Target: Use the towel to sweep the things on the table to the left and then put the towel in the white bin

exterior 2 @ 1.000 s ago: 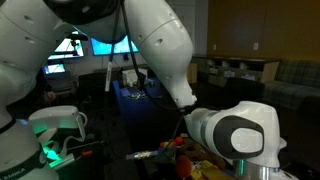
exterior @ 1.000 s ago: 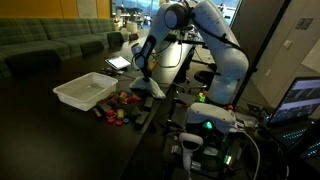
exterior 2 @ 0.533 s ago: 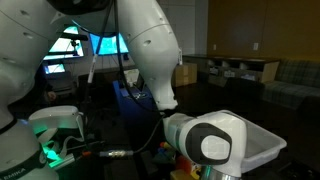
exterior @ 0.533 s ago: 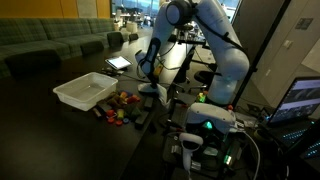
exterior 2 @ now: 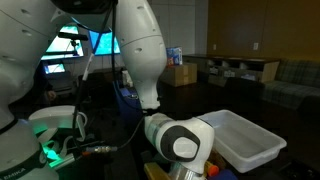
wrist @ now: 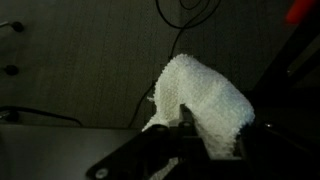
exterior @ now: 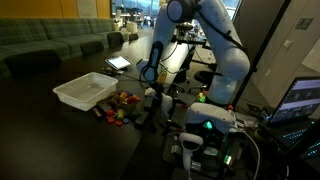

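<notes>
My gripper (wrist: 187, 132) is shut on a white knitted towel (wrist: 205, 92), which bunches up between the fingers in the wrist view. In an exterior view the gripper (exterior: 152, 93) hangs low over the dark table (exterior: 60, 130), just to the right of a heap of small red, yellow and green things (exterior: 120, 106). The towel is visible there. The white bin (exterior: 84, 91) stands beyond the heap, apart from the gripper. It also shows in an exterior view (exterior 2: 247, 141), behind the arm's wrist joint (exterior 2: 176, 141).
A tablet (exterior: 119, 63) lies at the back of the table. The robot's base and control box with green lights (exterior: 205, 125) stand at the table's right edge, and cables run nearby. A laptop (exterior: 300, 100) is at the far right.
The gripper has moved with the towel a little away from the heap toward the robot's base. In the other exterior view the arm swung left and uncovered the white bin.
</notes>
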### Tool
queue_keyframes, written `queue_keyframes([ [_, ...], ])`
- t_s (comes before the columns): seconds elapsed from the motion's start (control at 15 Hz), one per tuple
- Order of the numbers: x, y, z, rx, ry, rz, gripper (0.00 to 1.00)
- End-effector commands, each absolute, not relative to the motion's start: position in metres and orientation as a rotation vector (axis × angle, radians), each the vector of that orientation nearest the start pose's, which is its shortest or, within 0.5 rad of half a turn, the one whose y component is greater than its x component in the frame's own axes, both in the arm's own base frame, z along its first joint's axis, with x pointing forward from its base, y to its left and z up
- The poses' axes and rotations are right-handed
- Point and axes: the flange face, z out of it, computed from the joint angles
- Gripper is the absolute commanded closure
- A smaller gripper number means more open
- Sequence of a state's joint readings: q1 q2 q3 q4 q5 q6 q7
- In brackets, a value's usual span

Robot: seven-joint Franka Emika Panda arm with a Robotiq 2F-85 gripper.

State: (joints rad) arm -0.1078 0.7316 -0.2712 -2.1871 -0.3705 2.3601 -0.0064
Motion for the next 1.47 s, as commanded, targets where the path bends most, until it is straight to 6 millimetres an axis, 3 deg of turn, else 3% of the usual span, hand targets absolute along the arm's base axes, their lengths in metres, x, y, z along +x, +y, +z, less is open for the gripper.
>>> queue_keyframes([
  [0.0, 0.426, -0.157, 0.044, -3.183, -0.078, 0.996, 0.87],
  [0.27, 0.457, -0.096, 0.044, -3.133, -0.251, 0.879, 0.87],
  [0.6, 0.460, -0.010, 0.043, -3.058, -0.423, 0.850, 0.87],
  [0.93, 0.464, 0.062, 0.040, -3.024, -0.295, 0.941, 0.87],
  [1.13, 0.470, 0.088, 0.042, -2.987, -0.107, 1.071, 0.87],
  [1.27, 0.483, 0.107, 0.050, -2.947, -0.019, 1.120, 0.87],
  [1.4, 0.509, 0.125, 0.065, -2.932, 0.053, 1.077, 0.86],
])
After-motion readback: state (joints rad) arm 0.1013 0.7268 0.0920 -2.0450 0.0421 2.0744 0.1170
